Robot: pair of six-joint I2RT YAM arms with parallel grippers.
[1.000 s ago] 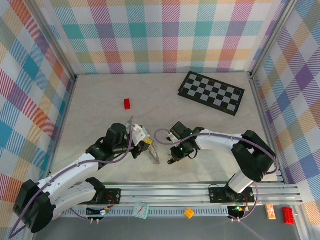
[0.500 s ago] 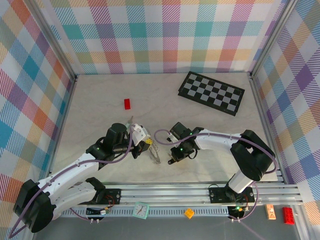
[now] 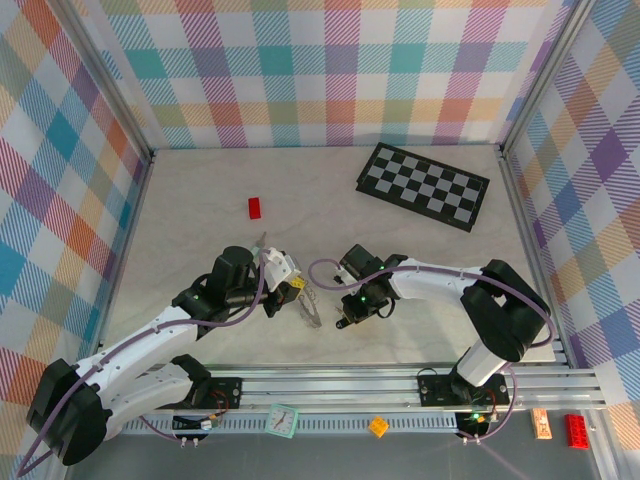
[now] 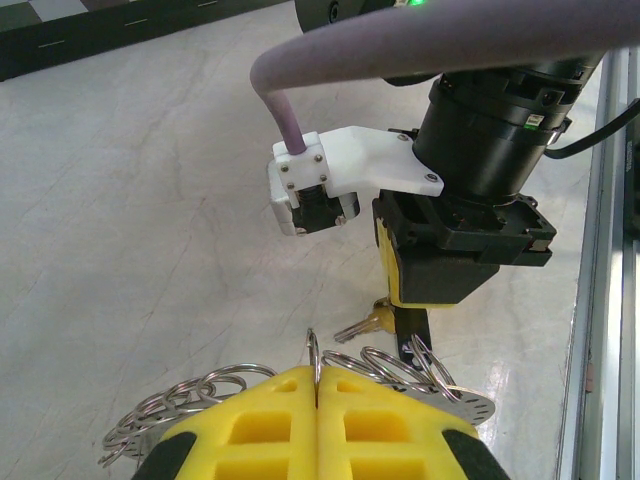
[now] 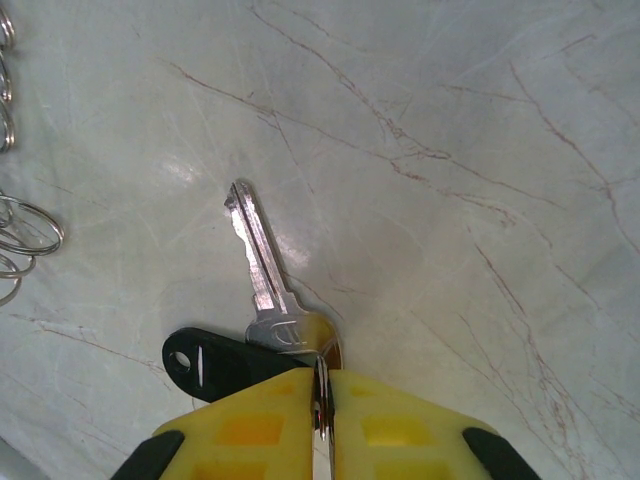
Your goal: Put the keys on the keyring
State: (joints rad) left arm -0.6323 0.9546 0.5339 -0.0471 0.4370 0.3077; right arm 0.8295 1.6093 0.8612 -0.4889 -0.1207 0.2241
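The table (image 3: 200,190) was pale with thin brown lines, and bright checked walls (image 3: 300,70) stood around it. Near its front edge the left gripper (image 4: 317,385) pinched the keyring (image 4: 190,400) tight. Just beside it, the right gripper (image 5: 322,385) squeezed the keys (image 5: 262,265).

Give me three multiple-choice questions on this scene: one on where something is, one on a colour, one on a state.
1. The keyring is: A far back left; B in the left gripper; C far back right.
2. The brick is: A blue; B green; C red.
3. The right gripper is: A shut on a key; B wide open; C holding the brick.
Answers: 1 B, yellow jaws pinch its rings; 2 C, it shows plainly red; 3 A, jaws closed over the key's head.
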